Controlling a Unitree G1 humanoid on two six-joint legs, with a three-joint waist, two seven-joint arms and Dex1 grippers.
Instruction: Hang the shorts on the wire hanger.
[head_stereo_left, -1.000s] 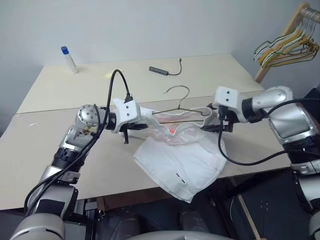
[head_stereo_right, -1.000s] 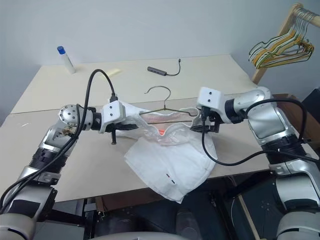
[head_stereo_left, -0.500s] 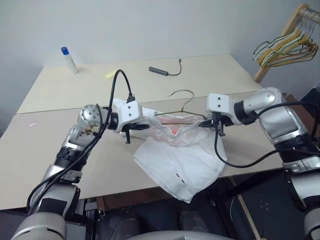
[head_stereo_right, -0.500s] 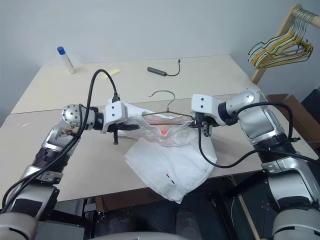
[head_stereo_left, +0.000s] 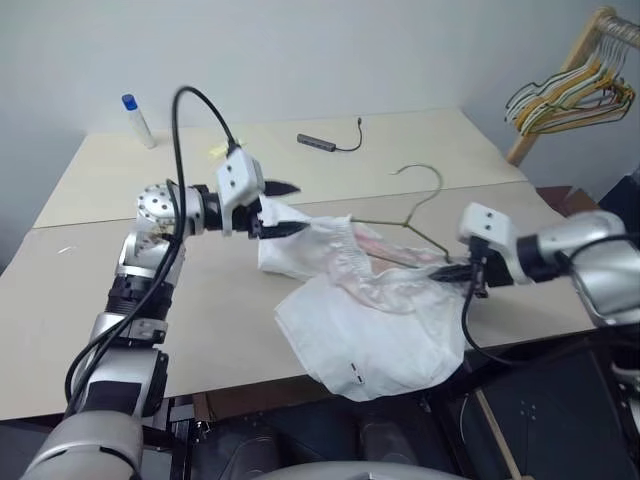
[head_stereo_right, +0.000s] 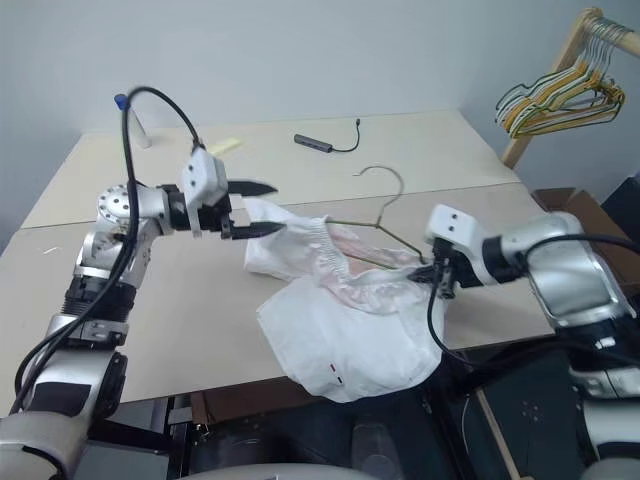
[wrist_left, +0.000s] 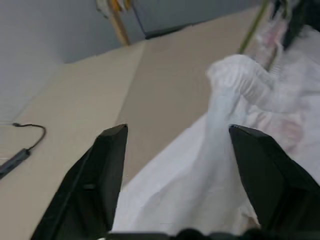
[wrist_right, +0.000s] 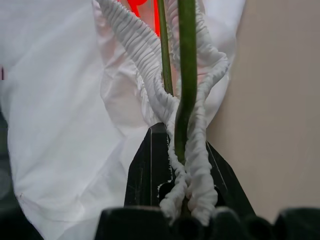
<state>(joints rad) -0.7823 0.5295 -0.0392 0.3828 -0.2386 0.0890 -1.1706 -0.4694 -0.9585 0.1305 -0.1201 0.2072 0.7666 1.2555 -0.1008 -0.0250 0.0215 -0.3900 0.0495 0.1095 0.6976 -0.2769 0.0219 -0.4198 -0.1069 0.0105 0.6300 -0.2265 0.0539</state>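
The scene is evenly and softly lit, with no glare seen on the pale table (head_stereo_left: 90, 300). Only faint shadows are cast beneath the shorts (head_stereo_left: 370, 320) near the centre of the head views. Motion blur is shown on the left gripper (head_stereo_left: 283, 208) and its cable at upper left. In the left wrist view the near black fingers (wrist_left: 107, 175) are rendered soft. In the right wrist view the wire hanger (wrist_right: 186, 75) is blurred near the top edge, while the gathered fabric at the fingers is sharp.

The shorts (head_stereo_left: 370, 315) lie at the table's (head_stereo_left: 120, 300) front edge, the wire hanger (head_stereo_left: 405, 225) threaded through them.
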